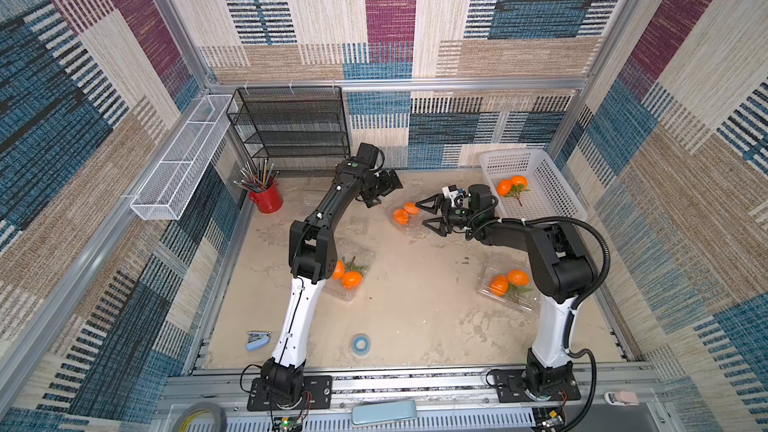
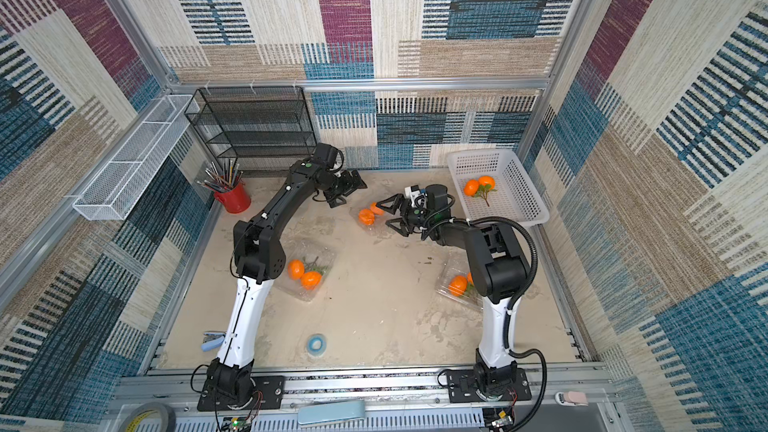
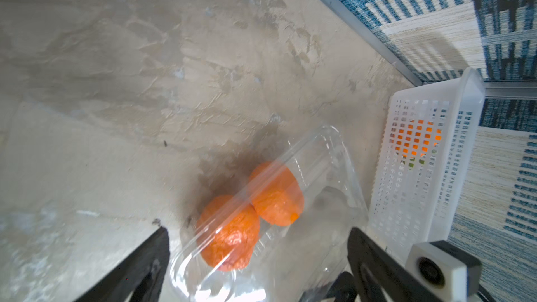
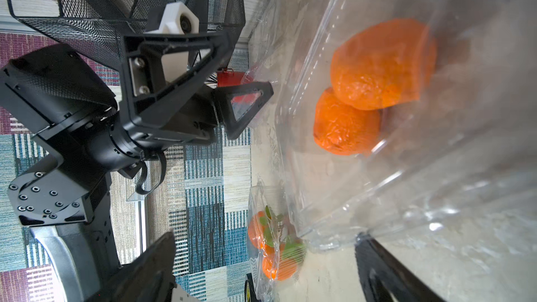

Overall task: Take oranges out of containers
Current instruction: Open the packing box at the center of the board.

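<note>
At the near left, a clear box (image 1: 362, 252) holds 2 oranges (image 1: 351, 279), with nothing touching it. Farther back, the left pincer (image 1: 382, 193) hangs wide and empty, a little left of the middle box (image 3: 334, 164), which holds 2 more fruits. The right pincer (image 1: 420, 214), also spread wide and empty, sits close at that box's right side. A 3rd box (image 1: 519, 301) lies near right, also with 2 inside, and the white basket (image 1: 552, 189) at far right already has 2.

I'd say the middle box is the one in hand. Thin plastic skids, so 1 pincer should pin its rim to the tabletop (image 1: 415, 309) while the other works the lid edge.

In both top views that box shows between the pincers. The wrist views show clear plastic lying over the fruit, though I cannot tell whether it is latched.
</note>
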`<act>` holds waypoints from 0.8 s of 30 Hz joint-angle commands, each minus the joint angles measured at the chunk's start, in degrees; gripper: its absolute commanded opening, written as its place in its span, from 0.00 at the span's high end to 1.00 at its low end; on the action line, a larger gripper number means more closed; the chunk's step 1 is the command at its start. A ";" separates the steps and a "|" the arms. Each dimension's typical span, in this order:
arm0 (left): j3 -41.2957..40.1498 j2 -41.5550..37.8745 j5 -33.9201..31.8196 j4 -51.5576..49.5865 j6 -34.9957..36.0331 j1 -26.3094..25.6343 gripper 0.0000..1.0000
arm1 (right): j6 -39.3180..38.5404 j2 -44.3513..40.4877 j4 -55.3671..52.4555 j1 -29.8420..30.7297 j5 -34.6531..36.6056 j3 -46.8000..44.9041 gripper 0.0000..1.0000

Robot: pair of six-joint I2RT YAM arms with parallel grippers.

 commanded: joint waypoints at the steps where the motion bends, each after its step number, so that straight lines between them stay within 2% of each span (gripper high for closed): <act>1: 0.77 1.84 4.45 8.37 -3.34 -0.13 0.03 | -1.50 0.39 -0.69 -0.01 -1.50 0.53 0.03; 8: 0.17 3.93 7.95 11.13 -5.65 -0.93 0.03 | -2.41 1.04 -1.73 -0.08 -1.95 1.74 0.03; 15: -7.05 0.26 9.41 13.19 -8.28 -2.05 0.04 | -1.76 1.52 -0.95 -0.12 -2.22 2.16 0.03; 19: -13.99 -3.51 9.42 16.90 -10.41 -1.92 0.04 | -0.91 0.44 0.51 -0.09 -2.22 0.96 0.03; 24: -15.81 -4.37 9.92 17.56 -11.51 -1.96 0.04 | 1.23 -1.67 3.42 -0.10 -2.84 -2.72 0.10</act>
